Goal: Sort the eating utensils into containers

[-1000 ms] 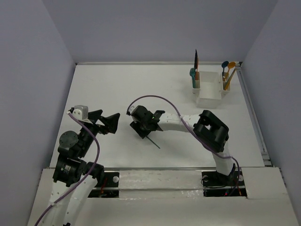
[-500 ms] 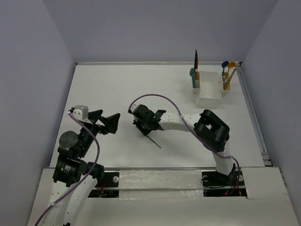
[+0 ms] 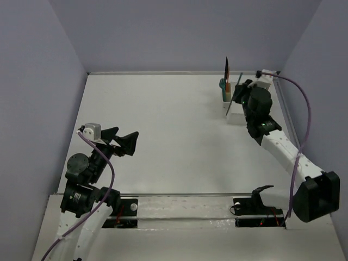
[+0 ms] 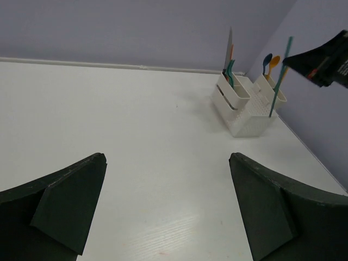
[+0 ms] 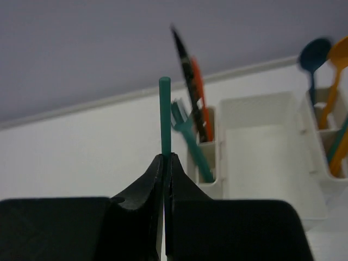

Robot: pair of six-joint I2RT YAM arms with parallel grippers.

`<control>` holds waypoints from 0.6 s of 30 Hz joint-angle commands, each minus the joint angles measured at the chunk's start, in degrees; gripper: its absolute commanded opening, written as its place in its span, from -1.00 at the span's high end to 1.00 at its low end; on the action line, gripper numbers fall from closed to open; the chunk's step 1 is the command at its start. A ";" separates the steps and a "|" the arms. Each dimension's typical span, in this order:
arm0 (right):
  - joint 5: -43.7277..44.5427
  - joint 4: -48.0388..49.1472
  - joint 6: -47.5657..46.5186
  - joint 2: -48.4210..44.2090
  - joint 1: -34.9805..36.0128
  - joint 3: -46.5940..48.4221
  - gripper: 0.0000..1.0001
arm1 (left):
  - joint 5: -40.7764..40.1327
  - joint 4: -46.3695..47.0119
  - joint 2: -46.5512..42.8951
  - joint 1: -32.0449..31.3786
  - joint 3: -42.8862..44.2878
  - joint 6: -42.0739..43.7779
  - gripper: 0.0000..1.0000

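— Chopstick in dark teal: where is it sitting?
— It is standing almost upright in the right gripper. The jaws are pinching it with no gap showing, and the shaft is rising well past the fingertips.
— And against the caddy?
— The white caddy is resting at the far right of the table. From above, the chopstick is hanging tilted beside the caddy's left end. Which compartment it is lining up with, and whether it is touching plastic, cannot be told.
— What is filling the cups?
— The left end cup is holding a black-bladed knife and a teal fork, with something orange behind them. At the right end a blue spoon and an orange spoon are standing upright.
— The other arm?
— The left gripper is hovering at the near left, well apart from the caddy, its jaws spread wide and gripping nothing.
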 commanded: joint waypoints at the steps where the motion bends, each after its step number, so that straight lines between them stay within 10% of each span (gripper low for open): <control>1: 10.87 16.98 0.46 -5.24 -9.39 -4.34 1.00 | 0.72 2.26 -0.98 -0.80 0.14 0.14 -0.98; 18: 17.48 34.68 -18.88 16.28 -24.78 11.55 1.00 | 0.10 2.26 -1.69 -3.71 0.32 0.32 -0.98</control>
